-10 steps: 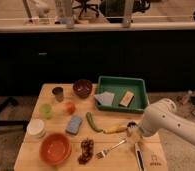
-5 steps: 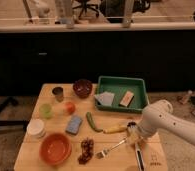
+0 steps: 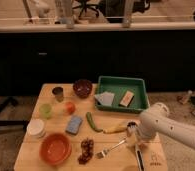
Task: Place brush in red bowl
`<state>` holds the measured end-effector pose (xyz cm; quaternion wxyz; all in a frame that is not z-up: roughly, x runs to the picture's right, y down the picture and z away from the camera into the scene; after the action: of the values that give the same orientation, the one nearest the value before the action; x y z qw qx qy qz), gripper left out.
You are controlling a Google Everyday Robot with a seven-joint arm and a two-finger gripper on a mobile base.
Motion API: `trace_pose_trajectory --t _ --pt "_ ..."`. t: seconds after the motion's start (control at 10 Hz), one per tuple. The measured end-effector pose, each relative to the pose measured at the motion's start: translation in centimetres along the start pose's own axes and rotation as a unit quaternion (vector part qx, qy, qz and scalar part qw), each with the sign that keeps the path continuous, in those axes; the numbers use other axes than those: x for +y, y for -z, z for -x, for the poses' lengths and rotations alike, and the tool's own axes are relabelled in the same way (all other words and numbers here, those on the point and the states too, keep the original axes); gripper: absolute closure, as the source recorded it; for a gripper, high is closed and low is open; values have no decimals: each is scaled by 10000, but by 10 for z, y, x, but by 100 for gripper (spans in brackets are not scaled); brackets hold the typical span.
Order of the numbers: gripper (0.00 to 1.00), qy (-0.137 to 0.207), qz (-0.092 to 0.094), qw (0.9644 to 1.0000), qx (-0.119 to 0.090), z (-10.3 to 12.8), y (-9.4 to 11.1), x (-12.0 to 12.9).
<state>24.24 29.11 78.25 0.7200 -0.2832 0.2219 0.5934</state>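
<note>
The brush [image 3: 136,146] lies on the wooden table [image 3: 51,165] near the front right. Its dark round head points away from me and its whitish handle runs toward the front edge. The red bowl [image 3: 55,148] stands at the front left, wide and empty, well apart from the brush. My gripper [image 3: 137,136] hangs from the white arm [image 3: 171,127] that reaches in from the right. It is low over the brush's upper handle, just behind the head, and hides part of it.
A silver fork [image 3: 111,148] lies left of the brush, beside dark grapes [image 3: 86,150]. Behind are a banana [image 3: 116,129], a green pepper [image 3: 92,121] and a blue sponge [image 3: 74,124]. A green tray [image 3: 139,83] and a maroon bowl [image 3: 82,88] stand at the back. A white bowl [image 3: 35,128] and cups stand at the left.
</note>
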Motion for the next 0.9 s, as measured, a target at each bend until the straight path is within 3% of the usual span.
trace_pose_trajectory --t 0.6,0.9 --pt "20 9 46 10000 73 1 -12 2" --pt "20 41 -82 9998 174 3 -20 5"
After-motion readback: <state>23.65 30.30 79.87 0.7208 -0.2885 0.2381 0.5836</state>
